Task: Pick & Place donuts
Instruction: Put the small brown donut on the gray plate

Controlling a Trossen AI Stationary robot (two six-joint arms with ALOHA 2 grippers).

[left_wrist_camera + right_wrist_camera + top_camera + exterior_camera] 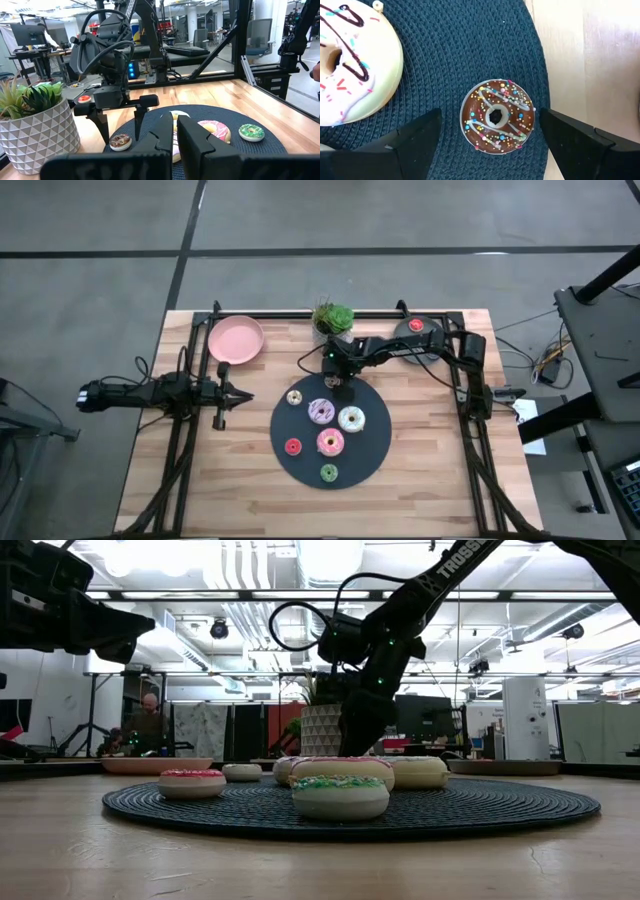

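1. The left gripper (243,395) waits at the table's left side, well apart from the mat, its fingers (165,132) pressed together on nothing.
2. A pink plate (236,340) sits near the table's far edge, left of a potted plant (332,317).
3. A dark round mat (371,452) lies mid-table and carries 7 donuts that show from above.
4. On the mat's left part are a cream donut (295,397) and a red donut (293,446).
5. In the middle sit 3 larger ones: a purple-white donut (321,411), a pink donut (330,442) and a white donut (351,419).
6. A green donut (329,473) lies at the mat's near edge.
7. The right gripper (490,122) hangs over the mat's far edge, fingers (412,135) spread wide to either side of a brown donut (497,116), not touching it.
8. A grey plate (418,338) holding a small red piece (416,326) stands at the far right, partly under the right arm.
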